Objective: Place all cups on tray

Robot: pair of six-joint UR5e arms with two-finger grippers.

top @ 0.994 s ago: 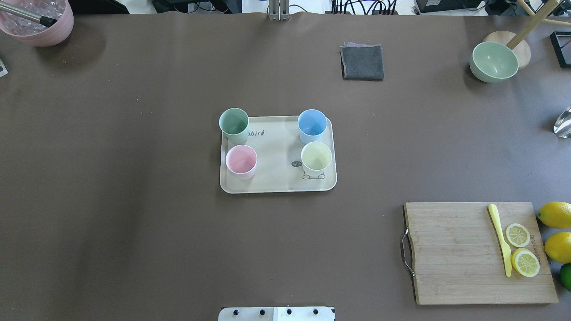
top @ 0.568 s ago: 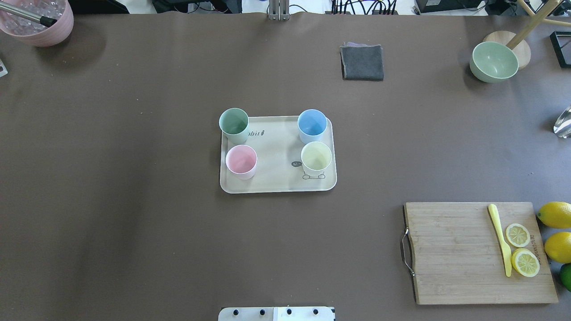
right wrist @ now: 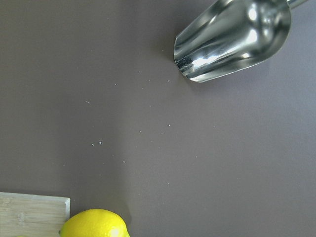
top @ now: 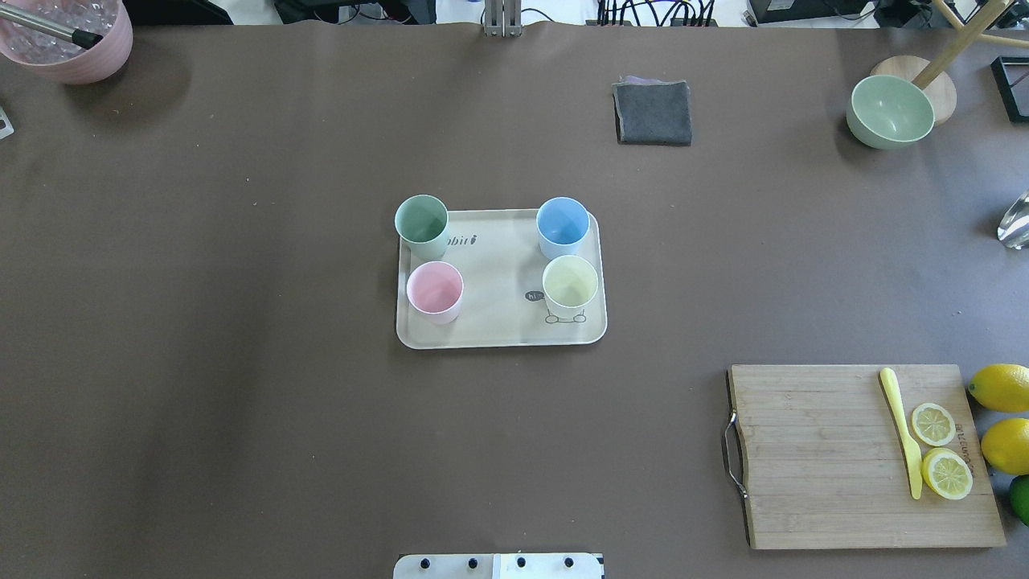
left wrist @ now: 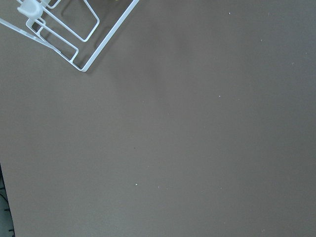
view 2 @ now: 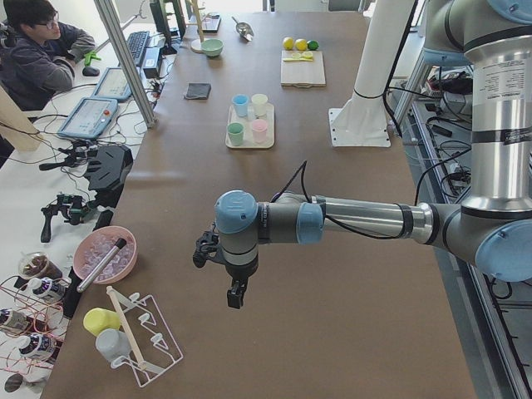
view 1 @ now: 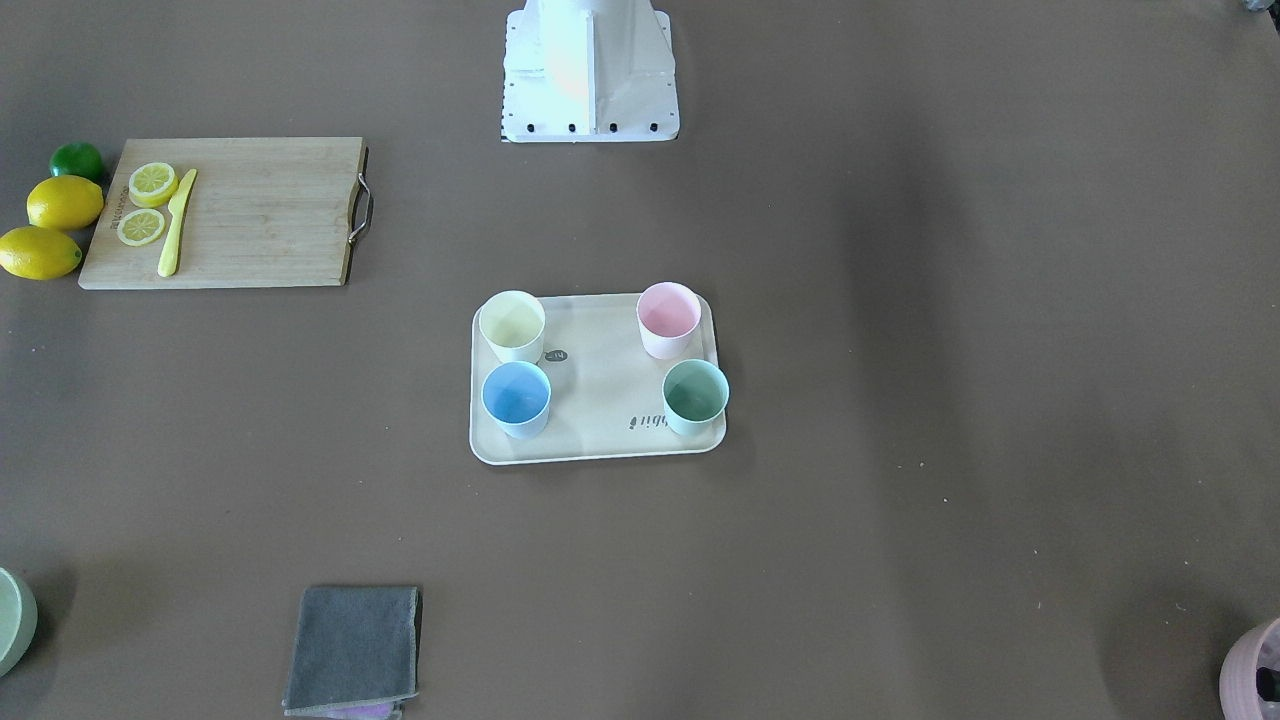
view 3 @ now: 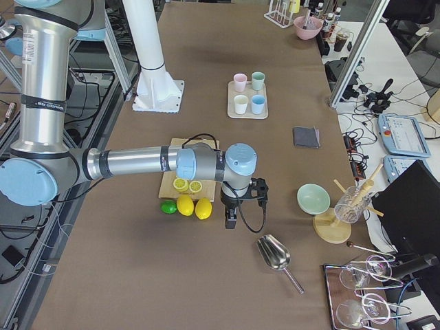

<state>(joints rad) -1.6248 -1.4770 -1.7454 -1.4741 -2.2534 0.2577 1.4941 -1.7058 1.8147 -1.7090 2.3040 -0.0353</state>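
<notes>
Cream tray (top: 498, 273) is seen near the middle of the bench (top: 225, 418), with wide bare brown surface on every side of it. All four cups are stood upright on it, one toward each corner. The mint green cup (top: 421, 219) is set close against the rim at the far left corner, and the light blue cup (top: 563, 222) at the far right. The pink cup (top: 434, 288) is placed at the near left, and the pale yellow cup (top: 570, 282) at the near right, by the cartoon drawing. A bare strip of tray is left between the two pairs.

The left hand (view 2: 237, 295) is held well above bare bench toward the left end, near a white wire rack (left wrist: 64, 29). The right hand (view 3: 231, 218) is held over the right end, between the lemons (top: 999, 387) and a metal scoop (right wrist: 232, 37). Whether either hand is spread or pressed together cannot be told.

A folded grey cloth (top: 653, 112) is laid beyond the tray. A wooden cutting board (top: 836, 458) with a yellow knife (top: 904, 434) is found at the near right, a pale green bowl (top: 891, 110) at the far right and a ribbed pink pot (top: 68, 40) at the far left. All are well apart from the tray.
</notes>
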